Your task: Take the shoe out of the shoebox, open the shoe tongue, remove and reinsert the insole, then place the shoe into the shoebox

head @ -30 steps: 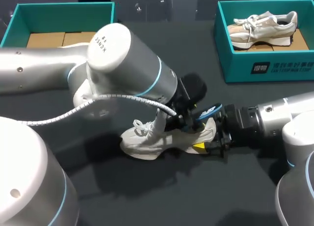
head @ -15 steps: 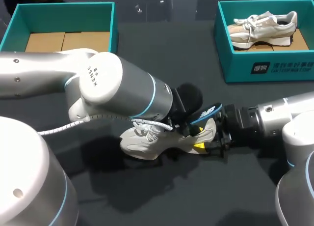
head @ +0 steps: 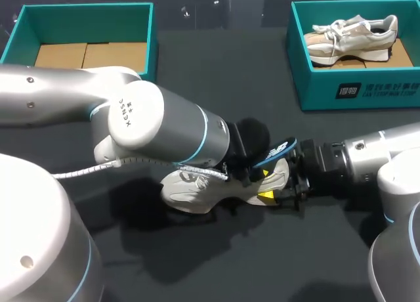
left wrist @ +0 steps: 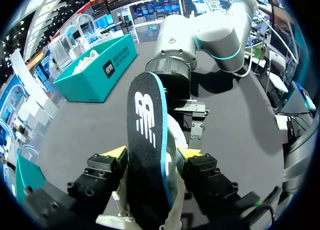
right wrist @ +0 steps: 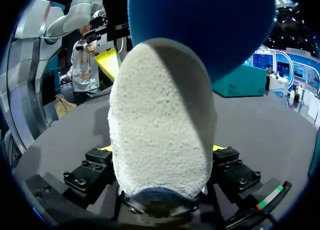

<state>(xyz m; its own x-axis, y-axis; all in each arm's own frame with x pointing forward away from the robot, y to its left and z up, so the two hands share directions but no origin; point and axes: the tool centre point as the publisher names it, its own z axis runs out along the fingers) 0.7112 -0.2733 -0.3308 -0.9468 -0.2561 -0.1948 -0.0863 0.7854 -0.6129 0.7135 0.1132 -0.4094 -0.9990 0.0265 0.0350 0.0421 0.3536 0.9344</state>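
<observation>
The shoe [head: 197,190] lies on its sole in the middle of the table [head: 216,269], out of both boxes, toe toward my left side and heel [right wrist: 160,125] toward my right. The right gripper [right wrist: 161,148] is closed on this heel, one finger on each side. I think it serves as a clamp, so the shoe cannot slide or tip when something is pulled out of it.

The left gripper [left wrist: 154,152] comes from above, at the shoe's opening. Its fingers are still apart, with the two long edges of the insole [left wrist: 147,155] between them – it does not have the insole in hand yet. The insole stands steep, its lower part already inside the shoe, its upper part rising free above the heel. Once held by the edges it should stay stiff enough to be guided up and out.

So the step is the removing, roughly near the middle of the task. The insole must next be gripped and pulled out of the shoe without folding – this is the risk here.

The right box [head: 354,95] holds a second shoe [head: 351,33]; the left box [head: 20,26] is partly hidden by the left arm
</observation>
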